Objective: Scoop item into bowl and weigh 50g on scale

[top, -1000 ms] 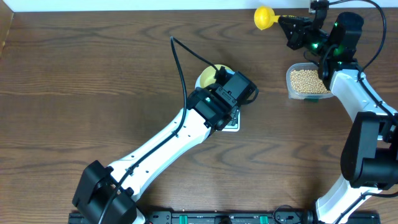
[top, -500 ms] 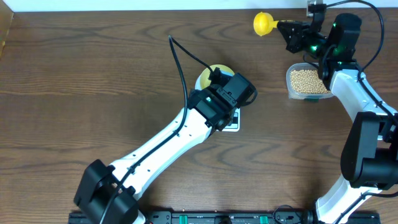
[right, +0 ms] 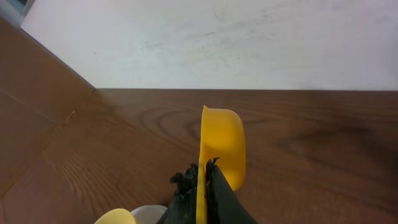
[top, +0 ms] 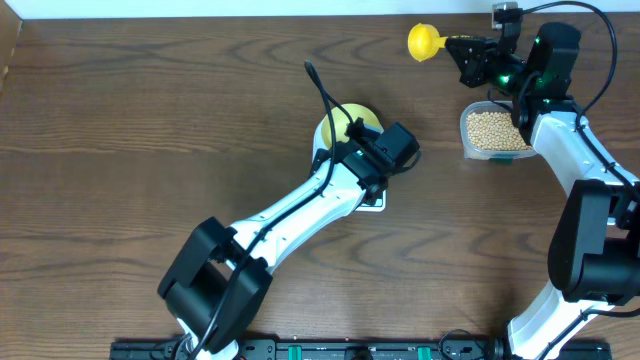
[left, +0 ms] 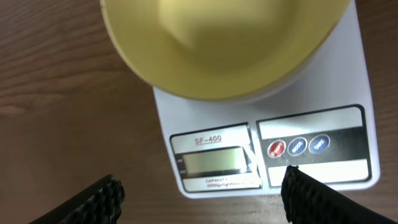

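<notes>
**Item 1, nearest: left claw [left: 204, 194].** It is spread wide and pinches nothing. It hovers over the front edge of the scale [left: 323, 81]. Its fingertips sit at the lower corners of the wrist frame, with the display [left: 214, 162] between them.

**Item 2: bowl [left: 224, 43].** The pale yellow bowl is seated on the scale's platform. It lies at the top of the left wrist frame and near the centre of the overhead frame. No beans show in it, so you may judge the weighing not yet begun.

**Item 3: beans [top: 495, 128].** The tan beans fill the clear tub [top: 464, 140] in the upper right of the overhead frame. The tub stands on the desk [top: 150, 120], well apart from the bowl.

**Item 4, farthest: right claw [top: 463, 45].** It is pressed together on the handle of the yellow scoop [top: 424, 40], at the top edge of the overhead frame.
- The handle's long axis runs left to right across the frame, with the cup at the left end.
- In the right wrist view the cup is turned on its side, and no beans show in it.

**Governing relation.** In the overhead frame the beans lie just below this claw and to its right, on the handle side and not the cup side. The bowl lies lower left of it. The right arm is the nearer one to the tub. You would probably need to bring the cup back and down before any scooping.
</notes>
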{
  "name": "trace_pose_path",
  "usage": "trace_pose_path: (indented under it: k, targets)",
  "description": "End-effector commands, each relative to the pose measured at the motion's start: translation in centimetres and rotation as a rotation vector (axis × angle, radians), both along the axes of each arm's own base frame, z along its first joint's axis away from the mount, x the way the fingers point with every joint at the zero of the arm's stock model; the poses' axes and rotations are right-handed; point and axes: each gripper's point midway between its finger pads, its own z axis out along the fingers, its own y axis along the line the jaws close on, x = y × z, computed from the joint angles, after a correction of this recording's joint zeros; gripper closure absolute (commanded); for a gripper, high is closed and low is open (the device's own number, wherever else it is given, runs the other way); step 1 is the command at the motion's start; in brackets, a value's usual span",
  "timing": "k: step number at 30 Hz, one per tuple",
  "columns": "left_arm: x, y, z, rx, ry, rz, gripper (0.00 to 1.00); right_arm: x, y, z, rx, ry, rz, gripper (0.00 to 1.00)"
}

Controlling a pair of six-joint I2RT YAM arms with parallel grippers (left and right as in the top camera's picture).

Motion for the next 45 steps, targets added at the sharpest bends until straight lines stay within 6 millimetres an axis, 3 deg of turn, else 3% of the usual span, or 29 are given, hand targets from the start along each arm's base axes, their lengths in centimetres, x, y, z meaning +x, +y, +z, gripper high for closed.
trace_pose_path:
  k: [1,10,45]
  targets:
    - [0.5,0.0,-0.9,0.027,-0.010,0.013,0.17,0.2,-0.3,0.8,-0.012,-0.028,0.006,0.99]
    - [0.5,0.0,-3.0,0.059,0.022,0.012,0.17,0.1,-0.3,0.8,-0.023,-0.037,0.010,0.99]
    - [-0.4,0.2,-5.2,0.044,0.060,0.006,0.17,0.1,-0.3,0.7,-0.022,-0.029,0.010,0.99]
